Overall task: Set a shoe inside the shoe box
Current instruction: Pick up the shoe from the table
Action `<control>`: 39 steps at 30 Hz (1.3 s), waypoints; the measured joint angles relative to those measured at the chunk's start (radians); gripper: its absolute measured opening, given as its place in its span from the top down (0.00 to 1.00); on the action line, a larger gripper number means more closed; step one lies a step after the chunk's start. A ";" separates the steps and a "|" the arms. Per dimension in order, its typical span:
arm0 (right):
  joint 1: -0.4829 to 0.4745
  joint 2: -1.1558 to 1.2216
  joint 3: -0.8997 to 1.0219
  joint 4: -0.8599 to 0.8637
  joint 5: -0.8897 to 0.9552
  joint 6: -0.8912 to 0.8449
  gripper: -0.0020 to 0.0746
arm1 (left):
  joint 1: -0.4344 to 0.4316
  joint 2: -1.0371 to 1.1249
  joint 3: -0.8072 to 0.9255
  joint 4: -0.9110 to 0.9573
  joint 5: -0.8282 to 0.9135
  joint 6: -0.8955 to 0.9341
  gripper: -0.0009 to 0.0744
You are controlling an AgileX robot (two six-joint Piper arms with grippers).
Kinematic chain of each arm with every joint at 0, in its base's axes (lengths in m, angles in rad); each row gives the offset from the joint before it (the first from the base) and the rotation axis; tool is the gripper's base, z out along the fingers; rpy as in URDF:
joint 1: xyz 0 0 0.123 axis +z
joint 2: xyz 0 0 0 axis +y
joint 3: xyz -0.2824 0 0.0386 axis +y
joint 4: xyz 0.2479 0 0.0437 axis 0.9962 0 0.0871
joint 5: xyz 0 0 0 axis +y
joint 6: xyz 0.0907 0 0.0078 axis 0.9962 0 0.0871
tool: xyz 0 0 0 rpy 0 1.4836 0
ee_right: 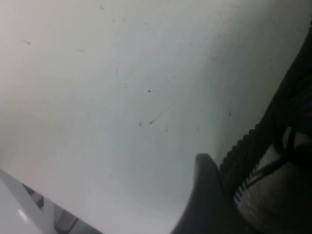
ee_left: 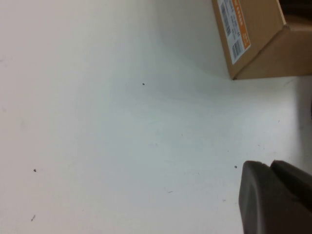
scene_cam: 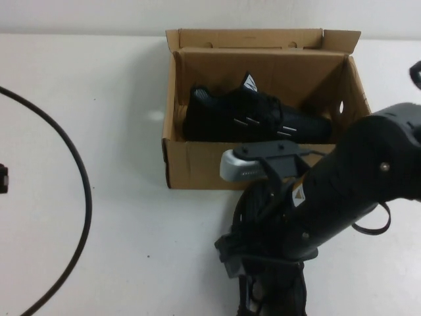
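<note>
The brown cardboard shoe box (scene_cam: 197, 164) stands open at the back middle of the table, lid flap up. One black sneaker (scene_cam: 253, 115) lies inside it on its side. My right gripper (scene_cam: 247, 257) is in front of the box, near the table's front edge, part open at the second black shoe (scene_cam: 273, 293). In the right wrist view its toothed sole (ee_right: 243, 141) sits against my gripper (ee_right: 234, 185), beside one dark finger (ee_right: 204, 168). My left gripper (ee_left: 270, 168) is shut and empty over bare table; it does not show in the high view. The box corner with a label (ee_left: 253, 34) lies beyond it.
A black cable (scene_cam: 75, 171) curves across the table's left side. A small dark part (scene_cam: 3, 178) sits at the left edge. My right arm's bulky link (scene_cam: 355, 184) covers the box's front right corner. The white table (scene_cam: 118, 250) lies left of the arm.
</note>
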State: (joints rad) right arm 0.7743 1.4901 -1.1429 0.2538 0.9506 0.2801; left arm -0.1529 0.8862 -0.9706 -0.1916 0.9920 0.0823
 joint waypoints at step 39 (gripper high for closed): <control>0.143 -0.077 -0.002 -0.214 0.083 -0.069 0.98 | -0.025 0.000 0.000 -0.144 0.108 -0.038 0.99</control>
State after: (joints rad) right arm 0.9176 1.4134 -1.1453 0.0403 1.0337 0.2114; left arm -0.1783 0.8862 -0.9706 -0.3354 1.1004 0.0443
